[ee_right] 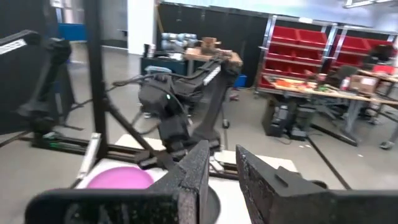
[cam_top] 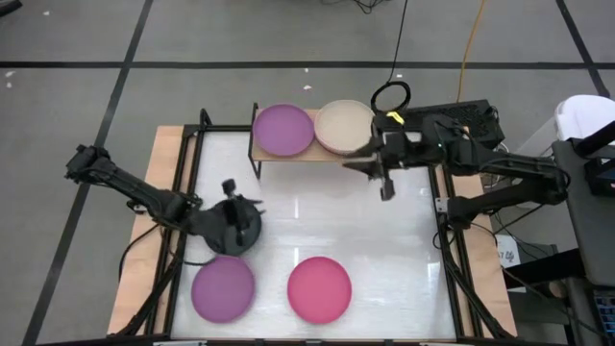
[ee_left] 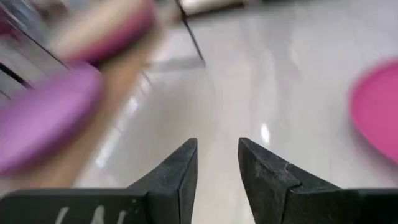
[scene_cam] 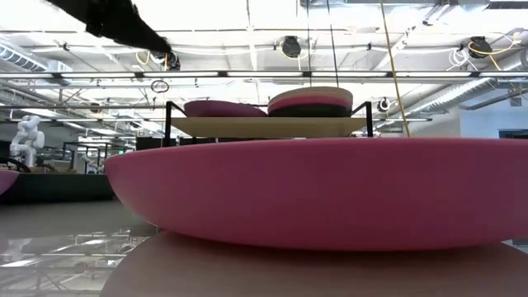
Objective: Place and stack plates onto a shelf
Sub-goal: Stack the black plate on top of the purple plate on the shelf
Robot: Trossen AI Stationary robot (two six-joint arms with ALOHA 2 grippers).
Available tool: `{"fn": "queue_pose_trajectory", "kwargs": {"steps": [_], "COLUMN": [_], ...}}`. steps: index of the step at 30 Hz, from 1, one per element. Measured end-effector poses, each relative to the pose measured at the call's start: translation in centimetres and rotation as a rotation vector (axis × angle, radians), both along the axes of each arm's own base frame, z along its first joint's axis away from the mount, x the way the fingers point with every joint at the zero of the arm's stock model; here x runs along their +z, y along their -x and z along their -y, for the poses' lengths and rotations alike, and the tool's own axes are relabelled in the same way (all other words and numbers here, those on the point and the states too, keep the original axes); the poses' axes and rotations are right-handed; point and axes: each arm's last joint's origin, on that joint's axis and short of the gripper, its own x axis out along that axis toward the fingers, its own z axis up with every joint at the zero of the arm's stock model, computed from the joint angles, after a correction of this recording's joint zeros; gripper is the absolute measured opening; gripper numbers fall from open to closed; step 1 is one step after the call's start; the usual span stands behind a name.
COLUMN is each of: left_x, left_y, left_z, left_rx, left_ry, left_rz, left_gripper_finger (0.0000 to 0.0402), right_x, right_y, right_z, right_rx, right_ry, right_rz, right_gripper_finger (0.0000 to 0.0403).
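The shelf [cam_top: 307, 152] stands at the table's far edge on thin black legs. On its board rest a purple plate [cam_top: 283, 130] and, to its right, a stack topped by a beige plate [cam_top: 344, 127]; the low view shows the stack [scene_cam: 312, 101] with dark and magenta layers beneath. A purple plate [cam_top: 223, 288] and a magenta plate [cam_top: 319, 288] lie flat near the table's near edge. My left gripper [cam_top: 235, 226] hovers just beyond the near purple plate, open and empty [ee_left: 217, 162]. My right gripper [cam_top: 384, 178] hangs in front of the shelf's right end, slightly open and empty [ee_right: 222, 165].
A dark plate lies on the white tabletop [cam_top: 317, 211] between the shelf and the two near plates. The table's black frame rails [cam_top: 187, 173] run along its left and right sides. In the low view the magenta plate [scene_cam: 313, 190] fills the foreground in front of the shelf [scene_cam: 272, 125].
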Motion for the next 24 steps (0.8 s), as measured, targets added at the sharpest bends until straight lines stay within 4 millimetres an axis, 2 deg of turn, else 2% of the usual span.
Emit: {"fn": "queue_pose_trajectory", "kwargs": {"steps": [7, 12, 17, 24], "left_x": [-1.9, -3.9, -5.4, -6.8], "left_y": [-2.8, -3.5, -3.7, -4.3], "left_z": [1.8, 2.4, 2.4, 1.2], "left_rx": [0.009, 0.047, 0.142, 0.308], "left_ry": [0.172, 0.260, 0.350, 0.410], "left_rz": [-0.324, -0.458, -0.533, -0.564], "left_gripper_finger": [0.0121, 0.0122, 0.0122, 0.0123], "right_x": [-0.1, -0.8, -1.3, -1.3], "right_y": [0.2, 0.1, 0.1, 0.1], "right_z": [-1.7, -2.3, -2.6, -3.1], "right_rx": [0.062, -0.039, -0.109, -0.096], "right_ry": [-0.002, 0.040, 0.071, 0.078], "right_rz": [-0.022, -0.091, -0.140, -0.144], "right_gripper_finger": [0.0066, 0.0066, 0.0066, 0.0066]}}
